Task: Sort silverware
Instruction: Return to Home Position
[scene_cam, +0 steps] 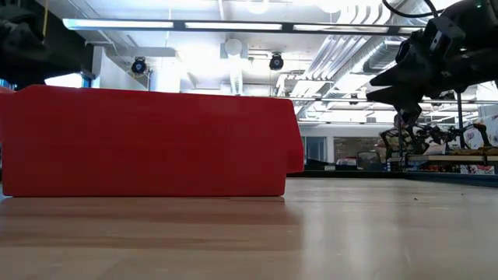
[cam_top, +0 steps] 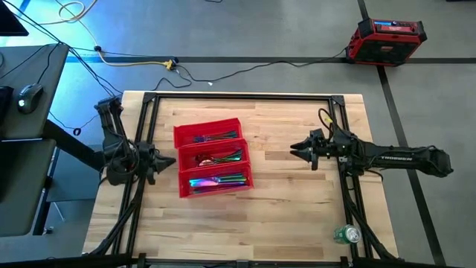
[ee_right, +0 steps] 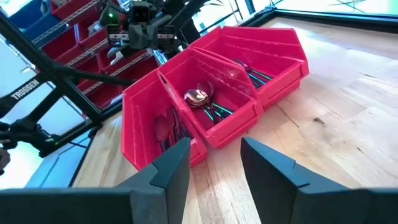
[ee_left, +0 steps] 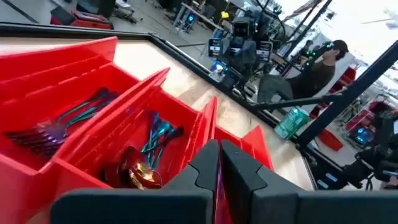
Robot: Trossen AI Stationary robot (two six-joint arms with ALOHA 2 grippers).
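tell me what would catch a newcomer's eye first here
The red tray in the middle of the table, its three compartments holding shiny rainbow-coloured cutlery. Flanking it, the left pincer is shut close by the tray's left side and the right pincer is open, farther off. A green can sits at a table corner on the right arm's side.

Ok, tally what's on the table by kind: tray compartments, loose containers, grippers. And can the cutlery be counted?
red tray compartments: 3, each holding silverware
green can: 1, near the table's right front corner
grippers: 2, the left gripper shut, the right gripper open
total: 6
The silverware pieces are too bunched to count.
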